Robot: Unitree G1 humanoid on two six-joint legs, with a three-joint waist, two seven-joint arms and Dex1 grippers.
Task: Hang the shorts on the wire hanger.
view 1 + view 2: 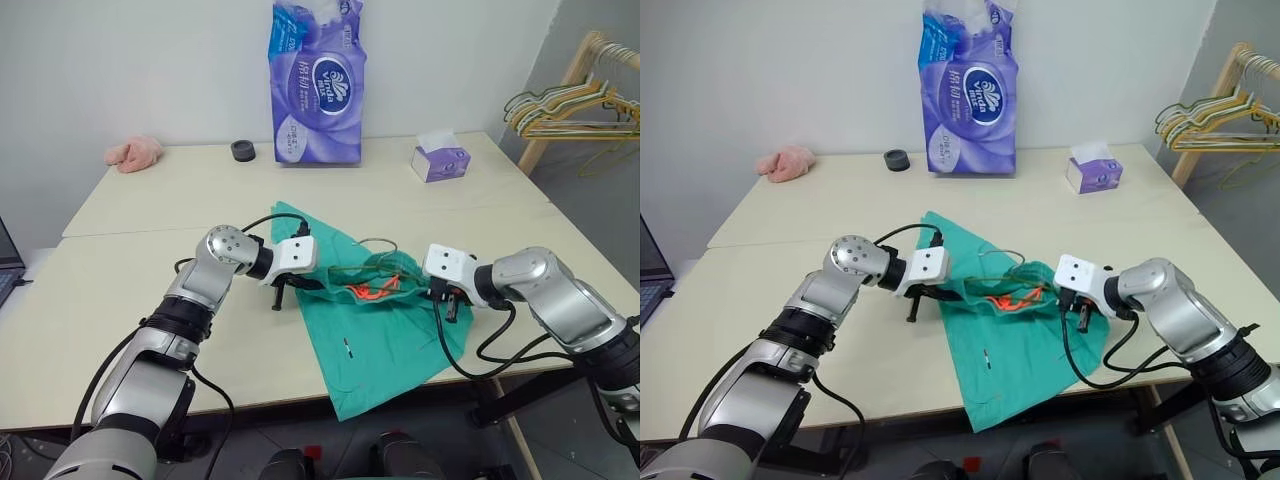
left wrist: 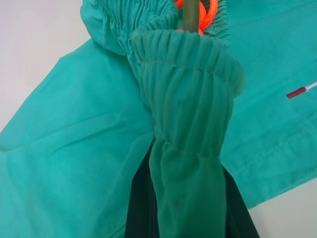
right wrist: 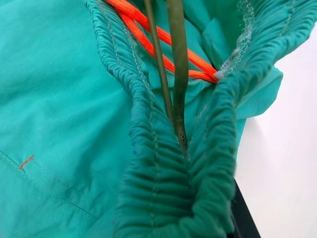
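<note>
Bright even light, soft shadows, sharp

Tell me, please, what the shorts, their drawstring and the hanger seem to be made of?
The shorts: thin woven cloth, teal-green and matte; it creases softly and gathers into fine ridges at the elastic waistband.
The drawstring: braided cord, bright orange, probably synthetic; the weave is visible.
The wire hanger: thin rigid wire, olive-brass, dull; it looks like metal, perhaps coated.

My two head views looked forward and down over the table (image 1: 120, 250) from a little distance, and both shared the shorts (image 1: 385, 340) in the middle. Each wrist view sat very close along its own gripper, facing the gathered waistband (image 2: 185, 74).
</note>
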